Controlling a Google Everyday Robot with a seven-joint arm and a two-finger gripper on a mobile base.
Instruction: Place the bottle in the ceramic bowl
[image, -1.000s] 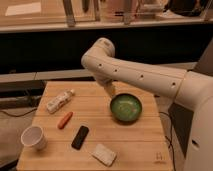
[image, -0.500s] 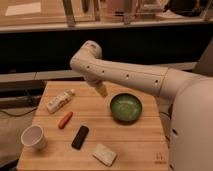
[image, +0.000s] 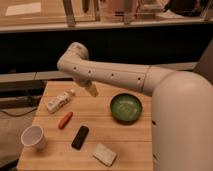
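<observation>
The bottle (image: 60, 100) lies on its side at the back left of the wooden table (image: 125, 145), whitish with a pale label. The ceramic bowl (image: 126, 107), green inside with a dark rim, sits at the right of the table and holds nothing. My white arm reaches in from the right across the table's far edge. My gripper (image: 91, 90) hangs below the wrist, between bottle and bowl, a short way right of the bottle's cap and above the tabletop. It holds nothing that I can see.
An orange carrot-shaped piece (image: 65, 119) lies in front of the bottle. A white cup (image: 33, 136) stands at the front left. A black flat object (image: 80, 136) and a pale sponge-like block (image: 104, 154) lie near the front. A dark shelf runs behind the table.
My arm has swung left, from over the bowl towards the bottle. The objects on the table have not moved.
</observation>
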